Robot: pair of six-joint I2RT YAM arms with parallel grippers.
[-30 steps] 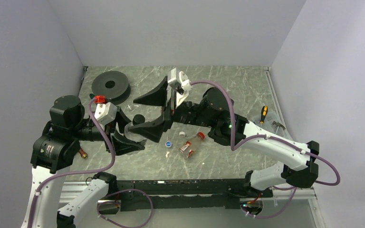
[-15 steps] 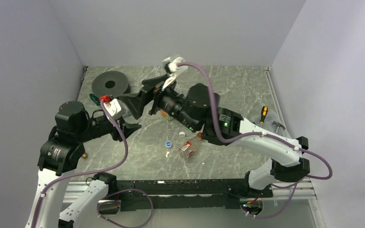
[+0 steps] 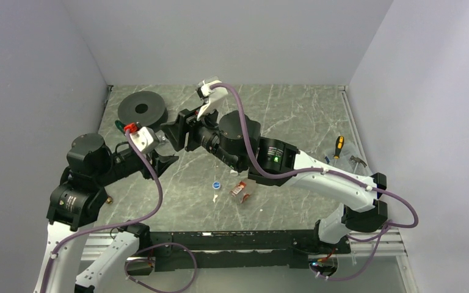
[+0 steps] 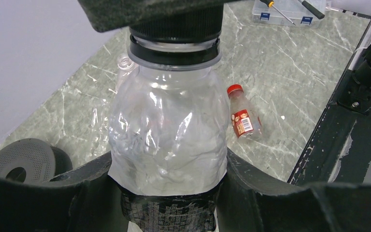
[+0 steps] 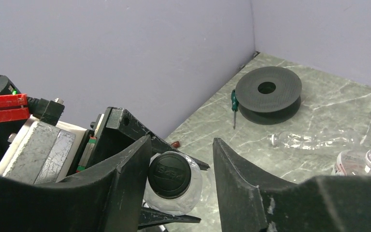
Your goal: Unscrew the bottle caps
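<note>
Top view: left gripper (image 3: 162,155) and right gripper (image 3: 180,128) meet at left. Left wrist: its jaws pinch the clear bottle (image 4: 166,130), with the black cap (image 4: 176,26) still on. Right wrist: jaws spread around the cap, with a gap on one side. Centre the cap before squeezing and twisting.

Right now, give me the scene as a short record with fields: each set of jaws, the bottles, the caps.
held bottle: clear plastic bottle, round black screw cap still on
left jaws: shut on that bottle's body
right jaws: open, straddling the black cap, gap on one side
lying down: small clear bottle with red cap and red label
loose cap: small round blue plastic cap
also there: large black disc with a hole
</note>
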